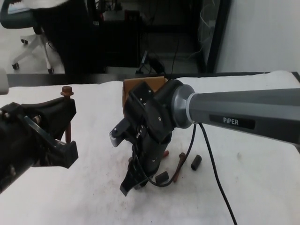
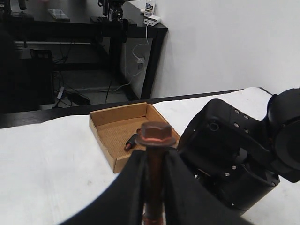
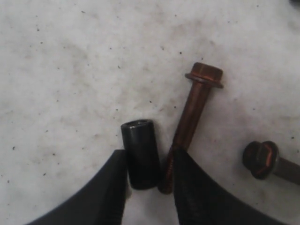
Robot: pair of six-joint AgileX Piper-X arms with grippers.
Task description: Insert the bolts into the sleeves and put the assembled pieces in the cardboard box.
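My left gripper point(image 2: 153, 187) is shut on a copper bolt point(image 2: 154, 140), which stands upright with its head up; in the high view this bolt point(image 1: 67, 92) is at the left, above the white cloth. My right gripper point(image 3: 149, 185) points down at the cloth and is open. A black sleeve point(image 3: 139, 153) lies between its fingers, along with the tip of a second bolt point(image 3: 194, 108). The cardboard box point(image 2: 105, 143) stands behind the right arm point(image 1: 154, 117) and holds one small dark piece point(image 2: 132, 140).
Another bolt point(image 3: 261, 158) lies close by on the cloth. A loose black sleeve point(image 1: 196, 162) and more bolts point(image 1: 180, 165) lie right of the right gripper. A black cable point(image 1: 213, 173) trails over the cloth. The white cloth point(image 1: 56, 197) covers the bench.
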